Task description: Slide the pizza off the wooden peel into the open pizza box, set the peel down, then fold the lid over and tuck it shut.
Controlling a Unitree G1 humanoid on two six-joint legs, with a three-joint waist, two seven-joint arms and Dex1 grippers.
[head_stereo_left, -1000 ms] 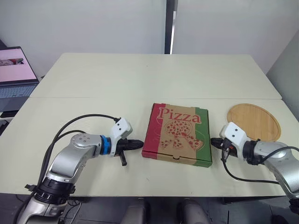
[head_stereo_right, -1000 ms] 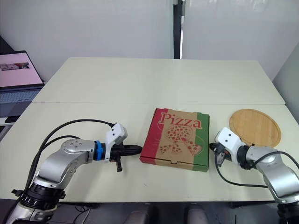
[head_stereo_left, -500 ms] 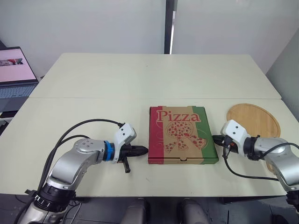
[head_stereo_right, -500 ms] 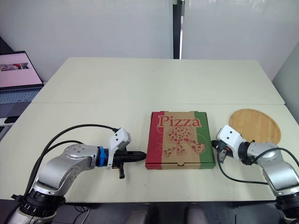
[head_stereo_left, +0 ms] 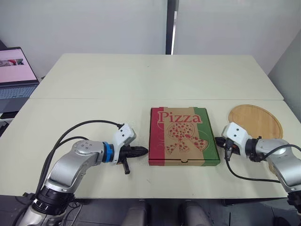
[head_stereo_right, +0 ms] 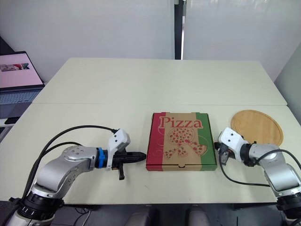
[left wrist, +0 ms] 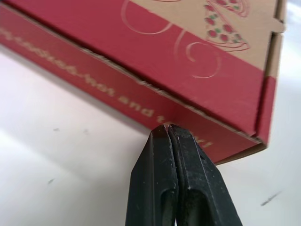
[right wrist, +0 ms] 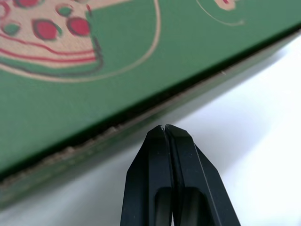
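Left eye view: skewed pizza box [head_stereo_left: 184, 136] now squared between left gripper [head_stereo_left: 141, 150] and right gripper [head_stereo_left: 217, 140], both pinched together — task looks done.

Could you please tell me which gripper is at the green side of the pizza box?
The right gripper: its tips are at the green side of the box, while the left gripper is at the red side.

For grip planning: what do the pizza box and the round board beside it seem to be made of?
The pizza box looks like matte printed cardboard: raw brown fibrous edges show along its seams. The peel looks like smooth pale wood with faint grain, possibly bamboo; I cannot tell which.
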